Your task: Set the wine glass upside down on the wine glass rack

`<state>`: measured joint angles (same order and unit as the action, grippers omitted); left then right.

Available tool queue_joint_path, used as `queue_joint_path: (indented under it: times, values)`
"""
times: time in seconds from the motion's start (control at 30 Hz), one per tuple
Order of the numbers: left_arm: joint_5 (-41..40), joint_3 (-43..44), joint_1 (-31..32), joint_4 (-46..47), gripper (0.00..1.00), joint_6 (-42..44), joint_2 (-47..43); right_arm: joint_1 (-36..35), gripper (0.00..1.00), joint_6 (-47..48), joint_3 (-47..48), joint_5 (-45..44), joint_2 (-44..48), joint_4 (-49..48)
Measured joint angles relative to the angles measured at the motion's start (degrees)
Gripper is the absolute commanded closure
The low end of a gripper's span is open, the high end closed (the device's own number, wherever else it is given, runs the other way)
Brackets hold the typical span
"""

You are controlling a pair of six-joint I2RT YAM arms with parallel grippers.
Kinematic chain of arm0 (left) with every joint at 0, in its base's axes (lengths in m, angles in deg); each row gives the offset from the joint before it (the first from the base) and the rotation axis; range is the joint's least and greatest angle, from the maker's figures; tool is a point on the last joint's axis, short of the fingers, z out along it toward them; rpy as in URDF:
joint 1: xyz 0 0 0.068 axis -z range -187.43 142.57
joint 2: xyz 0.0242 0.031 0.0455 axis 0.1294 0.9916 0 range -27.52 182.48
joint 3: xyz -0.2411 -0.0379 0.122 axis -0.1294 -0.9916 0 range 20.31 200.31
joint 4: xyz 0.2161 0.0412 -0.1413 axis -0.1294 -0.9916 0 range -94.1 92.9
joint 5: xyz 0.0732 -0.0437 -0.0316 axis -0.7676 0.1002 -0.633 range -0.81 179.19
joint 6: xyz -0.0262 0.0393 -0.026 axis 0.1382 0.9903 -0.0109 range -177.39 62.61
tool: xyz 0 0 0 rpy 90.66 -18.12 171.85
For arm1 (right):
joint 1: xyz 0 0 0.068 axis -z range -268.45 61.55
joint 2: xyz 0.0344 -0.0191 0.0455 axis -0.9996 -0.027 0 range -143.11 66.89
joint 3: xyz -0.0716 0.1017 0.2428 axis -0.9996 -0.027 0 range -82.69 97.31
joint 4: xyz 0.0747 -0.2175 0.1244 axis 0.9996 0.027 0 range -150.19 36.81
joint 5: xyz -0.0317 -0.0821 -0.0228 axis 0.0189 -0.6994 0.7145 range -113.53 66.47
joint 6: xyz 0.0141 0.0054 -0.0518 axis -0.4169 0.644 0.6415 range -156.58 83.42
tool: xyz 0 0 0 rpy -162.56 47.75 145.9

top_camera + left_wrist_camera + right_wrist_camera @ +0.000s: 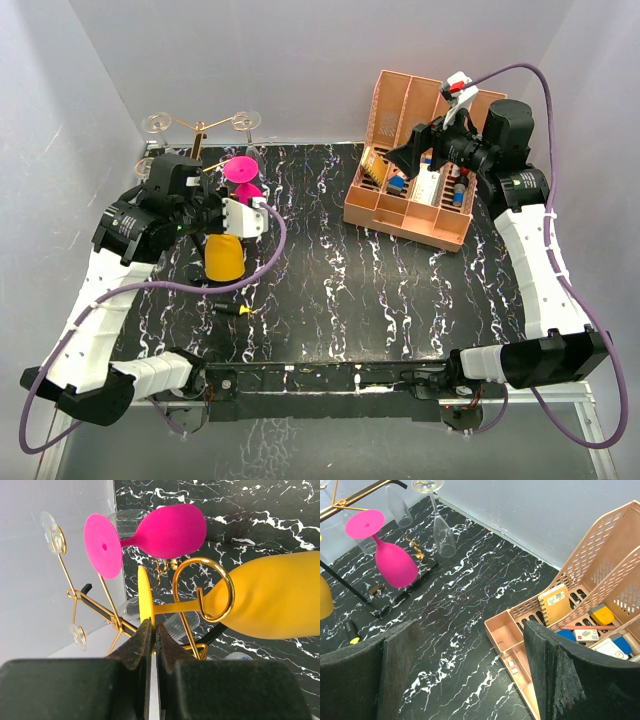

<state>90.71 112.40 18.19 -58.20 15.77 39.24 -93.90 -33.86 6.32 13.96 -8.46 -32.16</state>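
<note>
While it is pinched by the foot, the yellow wine glass (270, 597) is hung upside down on the rack (199, 135): foot up, bowl down, long axis upright in the top and right wrist views. In the left wrist view that axis is seen running sideways, foot at left, bowl at right. The stem is seen passing through a gold curl (200, 559) of the rack, just where it meets the bowl. The thin edge of the foot is clamped between the closed fingers of the left gripper (153, 625). In the top view the bowl is seen at the left of the black marbled table (350, 300), just in front of the rack's post.

A pink wine glass (170, 530) is hung on the same rack just beside it, also foot up. Clear glasses (442, 530) are hung on the arms further back, near the rear wall. A small black and yellow item (235, 310) is lying on the table in front of the yellow bowl, apart from it.

The right gripper (470, 625) is held wide apart with nothing between its fingers, above the table at the far right, well apart from the rack. Under and beside it a salmon-pink organiser (405, 215) is seen, with a yellow notebook (554, 602) and other small items in its compartments.
</note>
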Motion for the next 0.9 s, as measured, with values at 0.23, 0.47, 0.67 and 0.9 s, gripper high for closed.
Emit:
queue_joint_path:
  times: [0.23,0.47,0.67,0.9]
  values:
    - [1.55,-0.28,0.00,0.98,1.00,-0.11,0.00,0.00,0.07,0.00,0.00,0.22,0.00,-0.02]
    - [2.58,-0.94,0.00,1.27,1.00,-0.28,-0.02,0.00,0.07,0.00,-0.17,0.68,0.00,-0.07]
    - [3.98,-1.11,0.00,1.33,1.00,-0.33,0.00,0.00,0.07,-0.02,-0.72,1.07,-0.02,-0.26]
    - [5.66,-1.27,0.00,1.33,1.00,-0.46,0.00,0.00,0.07,-0.02,-0.72,1.42,-0.02,-0.44]
